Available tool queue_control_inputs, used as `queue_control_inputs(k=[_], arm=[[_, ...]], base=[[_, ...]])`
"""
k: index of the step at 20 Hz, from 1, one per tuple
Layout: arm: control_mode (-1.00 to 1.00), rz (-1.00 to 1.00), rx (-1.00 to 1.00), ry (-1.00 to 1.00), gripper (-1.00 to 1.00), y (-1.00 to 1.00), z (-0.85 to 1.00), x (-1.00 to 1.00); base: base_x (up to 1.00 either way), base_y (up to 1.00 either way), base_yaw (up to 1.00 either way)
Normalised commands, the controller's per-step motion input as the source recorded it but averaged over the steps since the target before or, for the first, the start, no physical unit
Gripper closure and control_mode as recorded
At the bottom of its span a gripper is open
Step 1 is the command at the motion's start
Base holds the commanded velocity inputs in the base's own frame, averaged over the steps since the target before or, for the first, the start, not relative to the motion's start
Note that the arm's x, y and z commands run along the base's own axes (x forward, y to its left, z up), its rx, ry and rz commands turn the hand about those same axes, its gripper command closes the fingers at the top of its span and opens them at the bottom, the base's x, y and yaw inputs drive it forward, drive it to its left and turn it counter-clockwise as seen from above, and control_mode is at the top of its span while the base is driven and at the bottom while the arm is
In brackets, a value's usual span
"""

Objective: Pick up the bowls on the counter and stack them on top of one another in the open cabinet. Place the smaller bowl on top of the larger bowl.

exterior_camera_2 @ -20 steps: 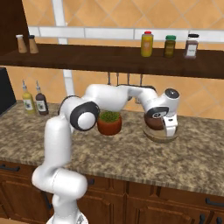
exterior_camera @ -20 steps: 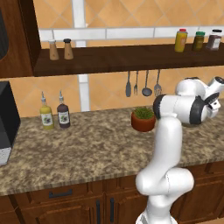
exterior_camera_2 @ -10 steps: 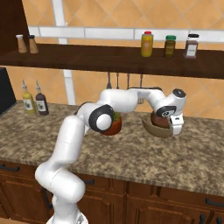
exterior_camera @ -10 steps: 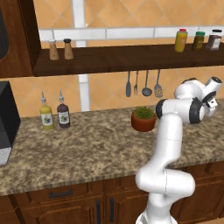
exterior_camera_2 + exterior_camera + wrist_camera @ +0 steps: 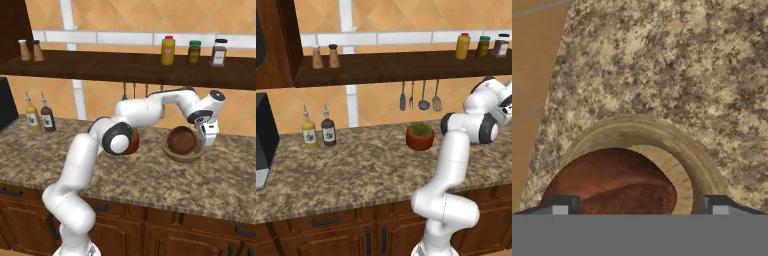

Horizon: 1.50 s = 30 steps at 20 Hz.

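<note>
Since a second ago we see the gripper (image 5: 207, 138) swing rightward, away from the plant pot (image 5: 420, 137), and it now hangs at the right rim of the larger bowl (image 5: 172, 153), the smaller bowl (image 5: 181, 140) inside it.

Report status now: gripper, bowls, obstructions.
Gripper open above small dark reddish-brown wooden bowl, nested in wide tan wooden bowl on granite counter. Terracotta plant pot beside.

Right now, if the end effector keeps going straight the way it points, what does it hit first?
Most likely the smaller bowl, which sits inside the larger bowl on the counter. The end effector points down at it; depth is hard to judge.
</note>
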Motion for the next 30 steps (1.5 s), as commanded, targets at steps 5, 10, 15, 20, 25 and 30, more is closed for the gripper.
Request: queue_control_inputs(k=[5,10,15,20,25,30], arm=[[-1.0,0.17,0.0,0.04,-1.0,0.01,-0.27,-0.61],[-1.0,0.19,-0.01,0.12,-1.0,0.18,-0.52,-0.15],[-1.0,0.13,0.0,0.09,-1.0,0.44,-0.53,0.11],[-1.0,0.09,0.0,0.09,-1.0,0.29,-0.53,0.12],[-1.0,0.06,0.0,0.09,-1.0,0.21,-0.5,0.0],[-1.0,0.02,0.0,0.01,1.0,0.04,-0.23,0.0]], base=[[0.0,0.0,0.0],[0.0,0.0,0.0],[0.0,0.0,0.0],[0.0,0.0,0.0],[0.0,0.0,0.0],[0.0,0.0,0.0]])
